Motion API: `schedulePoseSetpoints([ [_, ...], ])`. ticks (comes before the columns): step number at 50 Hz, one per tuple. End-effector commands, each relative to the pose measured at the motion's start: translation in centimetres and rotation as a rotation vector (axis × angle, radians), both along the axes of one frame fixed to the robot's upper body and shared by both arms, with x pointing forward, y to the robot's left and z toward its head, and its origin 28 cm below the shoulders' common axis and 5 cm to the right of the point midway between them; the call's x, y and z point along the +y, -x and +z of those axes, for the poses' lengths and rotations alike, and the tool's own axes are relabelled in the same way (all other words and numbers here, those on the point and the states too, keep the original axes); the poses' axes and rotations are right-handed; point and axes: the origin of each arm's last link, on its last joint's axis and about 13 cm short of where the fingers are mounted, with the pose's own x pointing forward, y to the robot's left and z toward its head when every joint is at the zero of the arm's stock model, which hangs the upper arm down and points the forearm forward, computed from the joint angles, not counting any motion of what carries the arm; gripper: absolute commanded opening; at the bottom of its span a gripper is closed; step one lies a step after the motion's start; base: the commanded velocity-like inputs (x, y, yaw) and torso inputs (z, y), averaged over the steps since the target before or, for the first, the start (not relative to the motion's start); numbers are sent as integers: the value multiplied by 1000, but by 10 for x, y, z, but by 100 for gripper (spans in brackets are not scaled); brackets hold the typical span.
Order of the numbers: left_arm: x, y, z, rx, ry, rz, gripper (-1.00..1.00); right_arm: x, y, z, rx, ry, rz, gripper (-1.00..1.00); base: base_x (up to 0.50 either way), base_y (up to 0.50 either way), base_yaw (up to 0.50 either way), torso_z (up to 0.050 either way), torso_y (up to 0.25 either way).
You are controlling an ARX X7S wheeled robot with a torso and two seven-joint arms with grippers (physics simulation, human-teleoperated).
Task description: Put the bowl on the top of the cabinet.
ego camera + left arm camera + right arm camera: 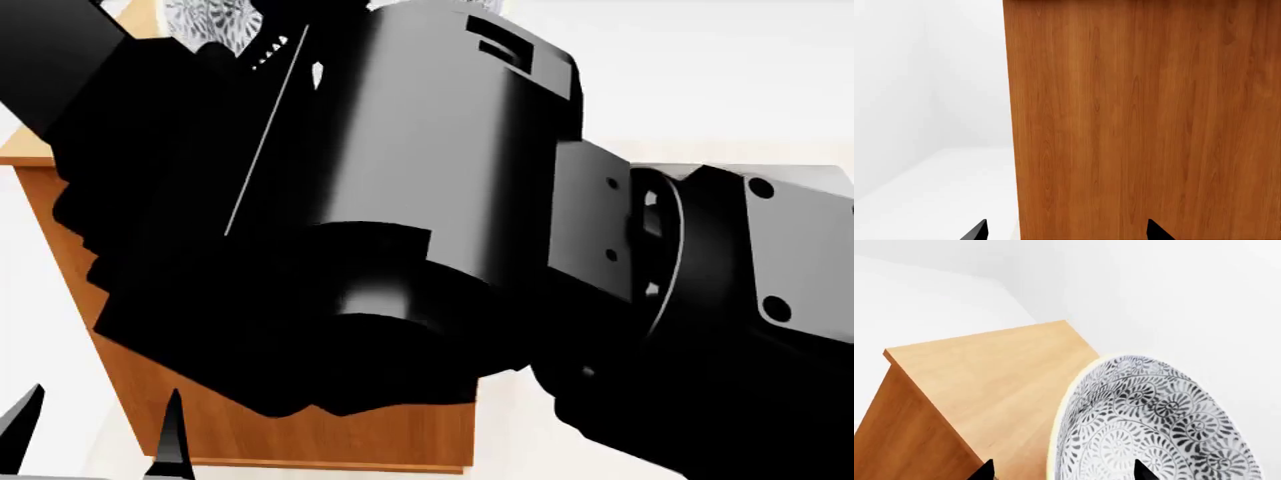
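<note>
Bowl over cabinet top, release pending

Right gripper (1062, 471) pinches the bowl (1154, 425) by its rim, tilted, at 7 o'clock above the cabinet (981, 385) top, likely for placement. Left gripper (1066, 232) jaws spread, empty, facing cabinet side, parked clear.

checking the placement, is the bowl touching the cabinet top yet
Cannot tell. In the right wrist view the bowl overlaps the cabinet top, but its foot is hidden; the head view is blocked by the arm.
</note>
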Motion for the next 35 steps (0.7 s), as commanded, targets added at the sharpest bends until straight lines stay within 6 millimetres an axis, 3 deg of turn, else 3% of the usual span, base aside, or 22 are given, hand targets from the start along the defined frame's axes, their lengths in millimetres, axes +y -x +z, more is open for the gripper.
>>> schedulePoseSetpoints([
  [1, 0, 1, 0, 1, 3, -2, 100, -4, 0, -2, -43, -13, 12, 100, 0, 0, 0, 0, 0],
  [17, -2, 0, -1, 5, 0, -5, 100, -16, -3, -7, -57, -12, -2, 100, 0, 0, 0, 0, 0],
  [35, -6, -1, -1, 6, -5, -15, 100, -35, 28, 8, -137, -36, 32, 100, 0, 0, 0, 0, 0],
])
